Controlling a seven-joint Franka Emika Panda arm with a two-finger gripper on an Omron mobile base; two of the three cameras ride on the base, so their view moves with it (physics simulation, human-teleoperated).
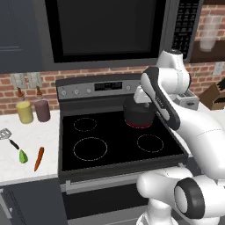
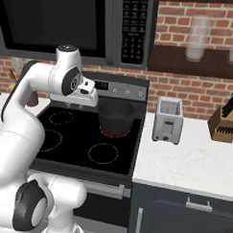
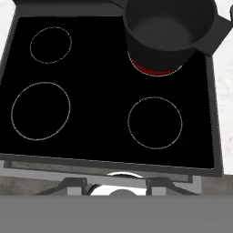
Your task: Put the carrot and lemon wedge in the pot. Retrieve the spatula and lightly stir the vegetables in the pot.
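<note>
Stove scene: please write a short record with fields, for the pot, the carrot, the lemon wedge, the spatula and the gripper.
pot: on the back right burner, which glows red; empty inside in the hand view
carrot: on the white counter left of the stove
lemon wedge: on that counter, just left of the carrot
spatula: on that counter, behind the wedge
gripper: above the stove, holding nothing

Home kitchen, black stove [image 1: 118, 140] with burner rings at center, microwave [image 1: 105, 30] at 12 o'clock, brick backsplash [image 2: 196, 93], toaster [image 2: 167, 119] and knife block [image 2: 223, 124] at 3 o'clock.
</note>
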